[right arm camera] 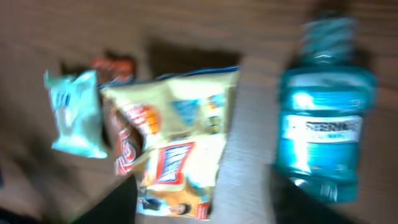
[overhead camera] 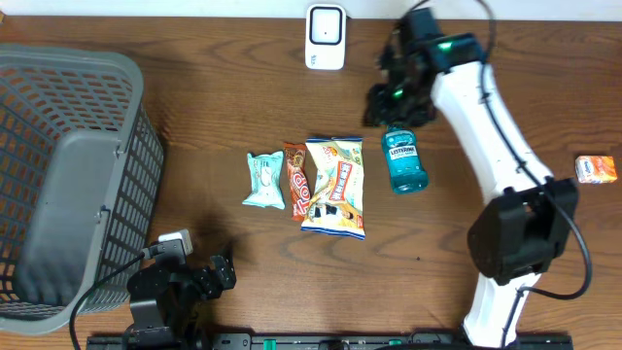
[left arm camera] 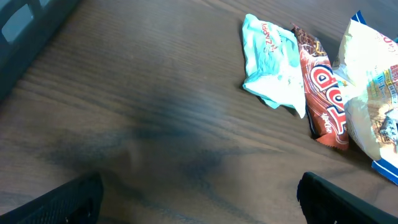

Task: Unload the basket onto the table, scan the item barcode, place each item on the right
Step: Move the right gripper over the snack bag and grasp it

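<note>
A blue mouthwash bottle [overhead camera: 405,160] lies flat on the table, cap toward the back; it also fills the right of the right wrist view [right arm camera: 326,124]. My right gripper [overhead camera: 389,102] hovers just behind its cap, open, with nothing between its fingers [right arm camera: 199,202]. A white scanner [overhead camera: 325,37] stands at the back edge. Left of the bottle lie a yellow chip bag [overhead camera: 335,185], a red-brown bar [overhead camera: 297,180] and a mint-green packet [overhead camera: 263,180]. My left gripper [overhead camera: 222,272] rests low at the front left, open and empty [left arm camera: 202,202], facing the packets.
A large grey basket [overhead camera: 68,185] takes up the left side. A small orange box [overhead camera: 596,168] sits near the right edge. The right arm reaches from the front right across to the back.
</note>
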{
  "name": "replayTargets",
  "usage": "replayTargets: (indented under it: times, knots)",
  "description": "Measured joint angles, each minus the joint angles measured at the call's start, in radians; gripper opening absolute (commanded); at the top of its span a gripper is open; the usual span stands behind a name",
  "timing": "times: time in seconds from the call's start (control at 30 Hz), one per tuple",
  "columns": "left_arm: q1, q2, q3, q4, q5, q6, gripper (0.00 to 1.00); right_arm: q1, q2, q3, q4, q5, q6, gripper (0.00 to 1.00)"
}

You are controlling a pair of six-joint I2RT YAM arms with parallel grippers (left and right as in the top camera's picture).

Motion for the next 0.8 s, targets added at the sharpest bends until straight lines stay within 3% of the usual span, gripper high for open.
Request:
replayTargets:
  times: [0.03, 0.13, 0.2, 0.4, 0.7, 0.8]
  knots:
    - [0.000, 0.000, 0.000, 0.000, 0.000, 0.000, 0.98, 0.024, 0.000, 0.000, 0.001, 0.001, 0.002, 0.99]
    - [0.000, 0.000, 0.000, 0.000, 0.000, 0.000, 0.98, 0.109, 0.000, -0.002, 0.032, 0.020, 0.002, 0.84]
    - [0.000, 0.000, 0.000, 0.000, 0.000, 0.000, 0.98, 0.175, -0.002, -0.017, 0.059, 0.060, 0.020, 0.84]
    - [0.000, 0.000, 0.000, 0.000, 0.000, 0.000, 0.98, 0.351, -0.007, -0.137, 0.106, 0.352, 0.290, 0.76]
    - [0.000, 0.000, 0.000, 0.000, 0.000, 0.000, 0.98, 0.411, 0.053, -0.192, 0.134, 0.500, 0.475, 0.71]
    - [0.000, 0.000, 0.000, 0.000, 0.000, 0.000, 0.98, 0.411, 0.116, -0.205, 0.130, 0.515, 0.504, 0.57]
